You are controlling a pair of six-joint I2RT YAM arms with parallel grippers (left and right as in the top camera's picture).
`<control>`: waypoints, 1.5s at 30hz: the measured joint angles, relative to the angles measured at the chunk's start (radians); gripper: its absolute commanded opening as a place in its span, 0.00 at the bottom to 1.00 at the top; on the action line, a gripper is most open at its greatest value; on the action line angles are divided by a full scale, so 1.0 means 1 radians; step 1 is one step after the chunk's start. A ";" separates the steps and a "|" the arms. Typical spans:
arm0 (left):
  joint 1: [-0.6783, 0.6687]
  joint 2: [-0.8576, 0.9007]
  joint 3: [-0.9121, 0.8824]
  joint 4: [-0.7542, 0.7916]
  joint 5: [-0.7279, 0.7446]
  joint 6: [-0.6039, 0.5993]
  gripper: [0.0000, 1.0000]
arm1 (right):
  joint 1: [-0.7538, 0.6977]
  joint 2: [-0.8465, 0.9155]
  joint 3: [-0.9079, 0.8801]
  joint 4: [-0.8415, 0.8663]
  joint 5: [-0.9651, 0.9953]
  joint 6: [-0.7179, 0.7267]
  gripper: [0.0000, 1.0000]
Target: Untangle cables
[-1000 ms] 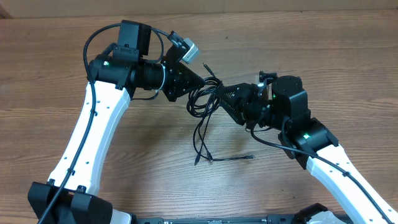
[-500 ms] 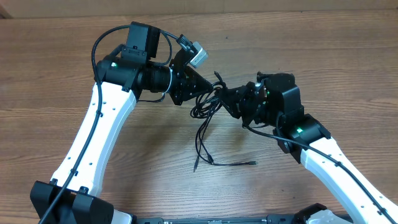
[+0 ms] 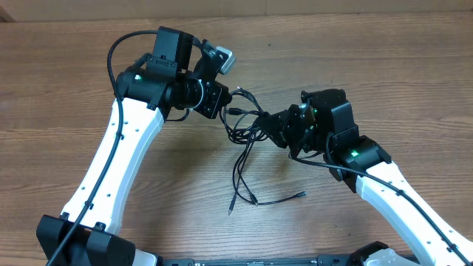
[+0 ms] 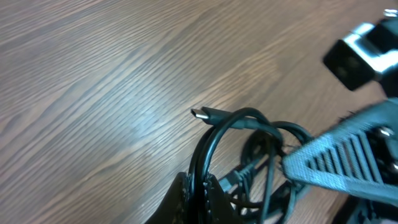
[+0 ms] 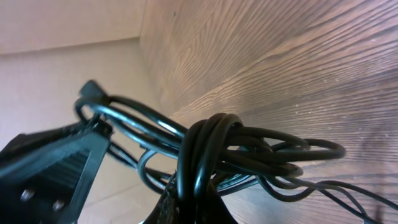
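Even overhead light, soft shadows; cables [image 5: 200, 146] blurred close in wrist views.

Overhead: knot in cables [image 3: 247, 127] too dense to tell which cord crosses which; plug ends too small to type. Wrist views: left tool [image 4: 199, 190] cut by bottom edge, loops beside it blurred; right tool [image 5: 189, 202] cropped likewise, foreground strands out of focus.

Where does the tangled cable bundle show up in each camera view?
Overhead: cable bundle at centre, strung between the left gripper and the right gripper.
Left wrist: cable bundle at lower centre, arching up from the bottom edge.
Right wrist: cable bundle at centre, a thick knot rising from the bottom edge.
Shared landmark: the wooden table behind it in every view.
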State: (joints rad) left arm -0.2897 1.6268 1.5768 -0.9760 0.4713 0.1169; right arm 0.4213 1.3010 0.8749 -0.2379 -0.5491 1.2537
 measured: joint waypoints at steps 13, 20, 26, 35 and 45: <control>0.003 0.017 0.000 -0.019 -0.038 -0.137 0.04 | 0.000 0.006 -0.003 0.277 -0.169 0.033 0.04; 0.005 0.056 0.000 -0.020 0.019 -0.145 0.05 | 0.000 0.011 -0.008 0.476 -0.185 0.057 0.04; 0.007 0.058 0.000 -0.023 0.071 -0.148 0.04 | 0.000 0.012 -0.008 0.509 -0.167 0.048 0.04; 0.042 0.061 0.000 -0.019 0.076 -0.161 0.65 | 0.000 0.013 -0.006 0.166 0.005 0.031 0.16; 0.082 0.061 0.000 -0.019 0.075 -0.175 0.99 | 0.006 0.042 -0.006 -0.182 0.082 -0.010 0.96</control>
State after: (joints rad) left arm -0.2077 1.6875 1.5772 -0.9951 0.5465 -0.0586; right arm 0.4278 1.3430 0.8684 -0.4202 -0.4667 1.2434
